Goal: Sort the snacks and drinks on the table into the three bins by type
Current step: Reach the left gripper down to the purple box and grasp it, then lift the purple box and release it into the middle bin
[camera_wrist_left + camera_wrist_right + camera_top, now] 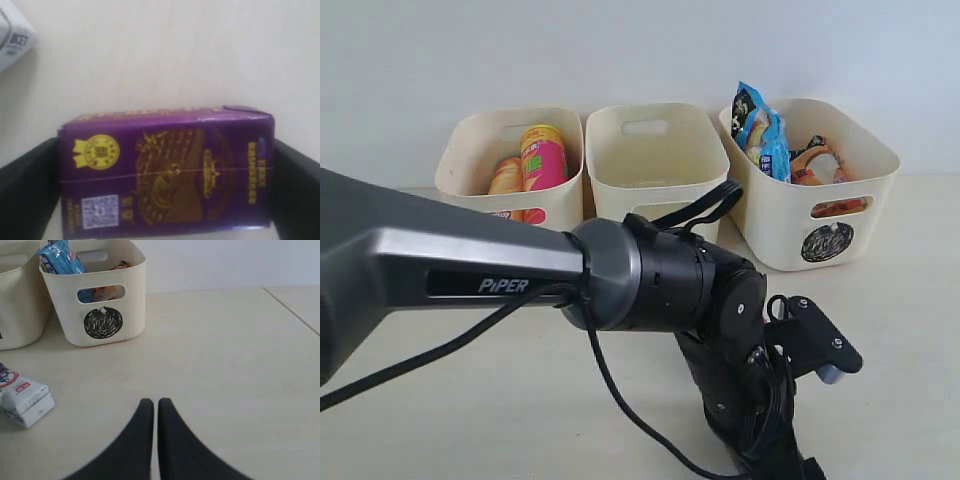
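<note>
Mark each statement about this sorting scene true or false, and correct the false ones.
1. The dark purple carton with gold print lies between the fingers of the left hand. True.
2. The right hand is wide open. False: it is shut.
3. The blue crinkly noodle packet sits in the cream plastic bin marked with a circle. True.
4. The white box carton is inside a bin. False: it lies on the pale beige table.
5. The pink chip tube stands in the circle bin. False: it is in the leftmost cream bin.

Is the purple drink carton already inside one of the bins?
No, the purple carton lies on the table between the fingers of the left hand.
</note>
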Controlling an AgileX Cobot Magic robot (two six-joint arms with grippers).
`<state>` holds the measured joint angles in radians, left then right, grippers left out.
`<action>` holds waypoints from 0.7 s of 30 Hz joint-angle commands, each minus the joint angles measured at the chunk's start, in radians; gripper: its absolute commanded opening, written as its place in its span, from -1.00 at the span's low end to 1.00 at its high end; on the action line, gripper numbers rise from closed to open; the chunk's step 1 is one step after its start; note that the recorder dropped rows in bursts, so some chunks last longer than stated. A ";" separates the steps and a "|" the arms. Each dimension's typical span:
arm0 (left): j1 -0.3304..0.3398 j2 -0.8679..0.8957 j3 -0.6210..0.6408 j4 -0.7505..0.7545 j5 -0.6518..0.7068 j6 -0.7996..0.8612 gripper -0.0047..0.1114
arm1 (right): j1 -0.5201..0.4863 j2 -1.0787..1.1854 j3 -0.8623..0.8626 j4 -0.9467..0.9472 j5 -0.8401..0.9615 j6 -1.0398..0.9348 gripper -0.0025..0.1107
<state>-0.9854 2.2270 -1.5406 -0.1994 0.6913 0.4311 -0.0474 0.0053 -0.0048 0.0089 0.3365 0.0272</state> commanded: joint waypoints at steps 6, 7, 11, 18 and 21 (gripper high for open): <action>-0.005 -0.013 0.001 -0.006 0.131 0.042 -0.85 | -0.003 -0.005 0.005 -0.001 -0.004 -0.001 -0.96; -0.005 -0.023 0.001 -0.006 0.133 0.042 -0.85 | -0.003 -0.005 0.005 -0.001 -0.004 -0.001 -0.96; -0.005 -0.100 0.001 -0.006 0.142 0.042 -0.85 | -0.003 -0.005 0.005 -0.001 -0.004 -0.001 -0.96; 0.001 -0.273 0.001 0.104 0.139 0.039 -0.85 | -0.003 -0.005 0.005 -0.001 -0.004 -0.001 -0.96; 0.016 -0.328 0.001 0.157 0.100 0.033 -0.85 | -0.003 -0.005 0.005 -0.001 -0.004 -0.001 -0.96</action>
<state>-0.9828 1.9478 -1.5382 -0.0865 0.8262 0.4728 -0.0474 0.0053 -0.0048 0.0089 0.3365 0.0272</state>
